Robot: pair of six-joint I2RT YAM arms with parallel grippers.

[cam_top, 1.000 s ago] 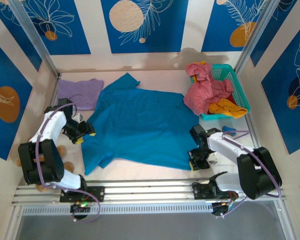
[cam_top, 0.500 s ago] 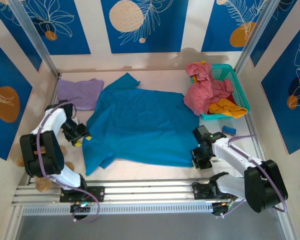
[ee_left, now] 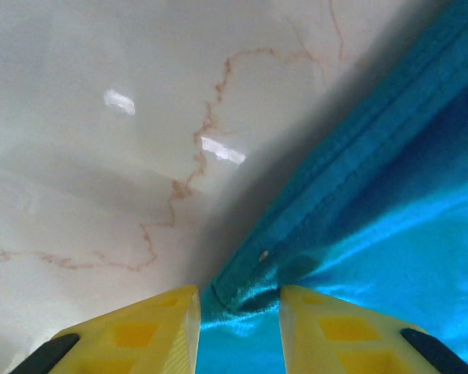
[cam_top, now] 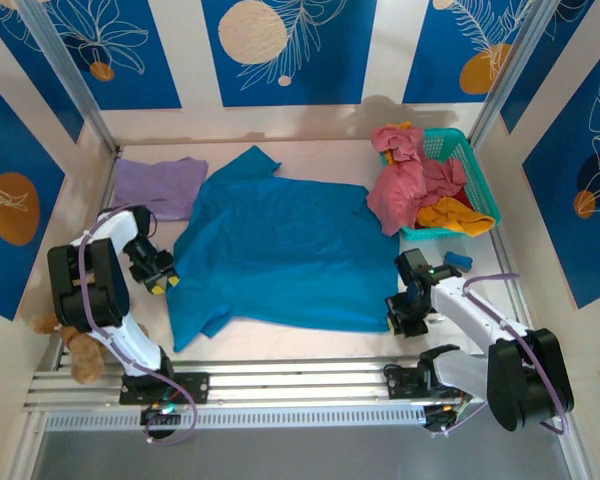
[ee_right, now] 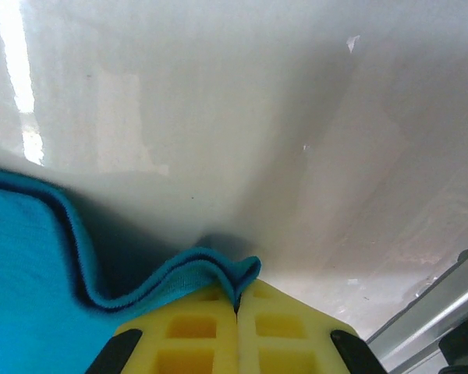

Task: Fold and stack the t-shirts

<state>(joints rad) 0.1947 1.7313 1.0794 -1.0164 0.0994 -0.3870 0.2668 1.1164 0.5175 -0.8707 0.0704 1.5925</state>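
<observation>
One lavender t-shirt looks folded, far left. Teal t-shirt lies flat mid-table — right gripper pinching its corner, left gripper parted astride its hem — pink and orange t-shirts wait in the basket.

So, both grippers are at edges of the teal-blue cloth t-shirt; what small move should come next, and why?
Probably close the left gripper fully. Its jaws stand apart with a hemmed edge of the teal-blue cloth t-shirt bunched between them, while the right gripper is shut on a corner at the opposite side. With both sides pinched, the shirt could be lifted evenly to fold.
</observation>
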